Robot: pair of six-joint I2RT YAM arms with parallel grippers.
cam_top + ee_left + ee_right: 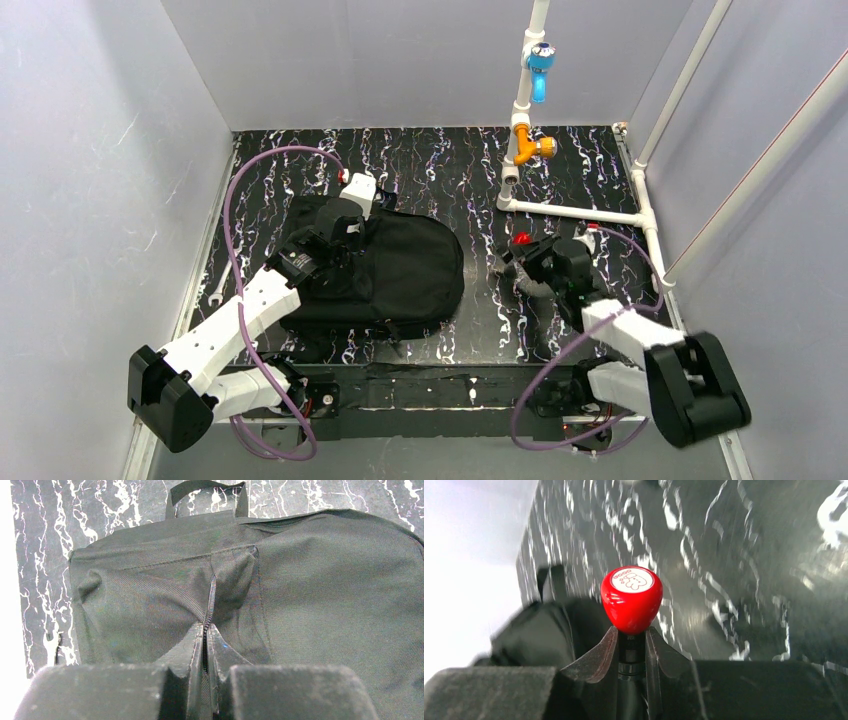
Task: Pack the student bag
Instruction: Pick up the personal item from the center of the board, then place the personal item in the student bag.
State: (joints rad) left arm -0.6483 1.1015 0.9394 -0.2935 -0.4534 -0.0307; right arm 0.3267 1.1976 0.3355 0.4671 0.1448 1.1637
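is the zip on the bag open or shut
Open, as far as shows: on the student bag the zip teeth are parted, one toothed edge held in the left gripper.

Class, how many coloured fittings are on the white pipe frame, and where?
2. The blue fitting sits high on the upright of the white pipe frame; the orange fitting sits lower on that upright. None seems hidden.
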